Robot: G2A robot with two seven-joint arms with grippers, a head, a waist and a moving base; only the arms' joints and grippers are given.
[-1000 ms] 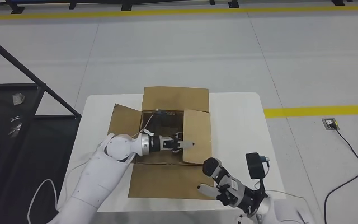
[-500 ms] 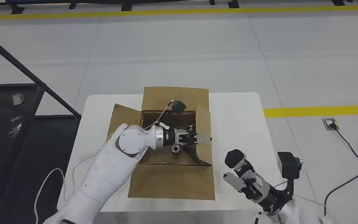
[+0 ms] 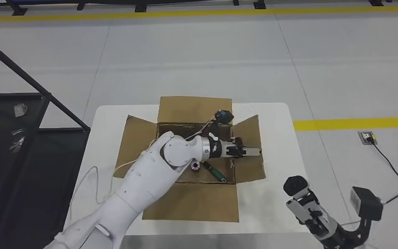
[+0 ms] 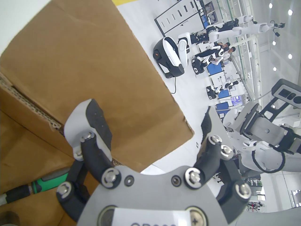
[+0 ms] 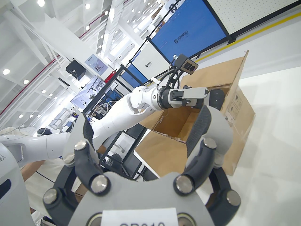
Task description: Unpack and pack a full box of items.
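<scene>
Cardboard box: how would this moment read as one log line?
left pincer: open, at right flap of box | right pincer: open, empty, apart from box | screwdriver: inside box

White table [image 3: 273, 124], black rack [image 3: 37, 168] just beside it, yellow floor stripe [image 3: 342, 124], grey floor socket [image 3: 367, 137] near the stripe

L gripper [image 4: 152, 117] is seen w/ jaws spread wide, one finger [image 4: 98, 123] set in front of box flap [image 4: 82, 59]; green-handled screwdriver [image 4: 49, 182] is glimpsed against cardboard (partly hidden).
</scene>
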